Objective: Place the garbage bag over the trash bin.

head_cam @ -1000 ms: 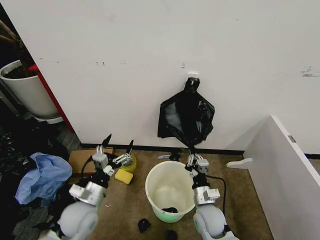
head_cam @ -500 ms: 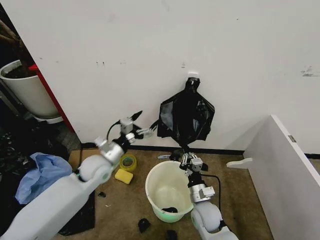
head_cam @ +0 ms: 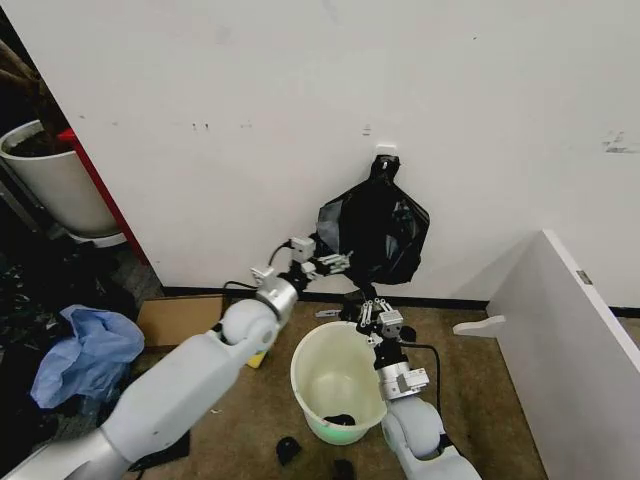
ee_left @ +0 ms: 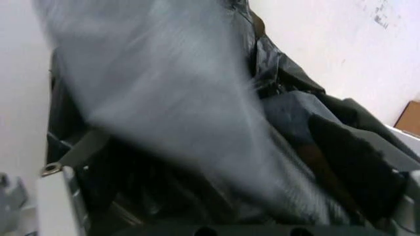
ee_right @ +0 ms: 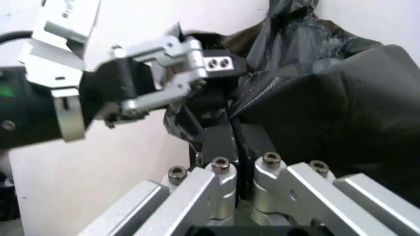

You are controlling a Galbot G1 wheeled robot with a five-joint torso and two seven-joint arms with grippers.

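1. The brown floor [head_cam: 480, 400] carries the cream trash bin [head_cam: 338, 385], standing upright.
2. A flat cardboard piece [head_cam: 180, 318] lies at the bin's 9 o'clock.
3. Crumpled blue plastic sheet [head_cam: 85, 352] lies farther toward 9 o'clock.
4. A white planter pot [head_cam: 55, 185] stands at 10 o'clock.

White planter [head_cam: 55, 185] far left; blue sheet [head_cam: 85, 352] (crumpled) beside cardboard [head_cam: 180, 317]

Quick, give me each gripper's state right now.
Left gripper: open, at the left edge of the garbage bag hanging on the wall.
Right gripper: shut, holding the bag's bottom end, just below the bag, above the trash bin.
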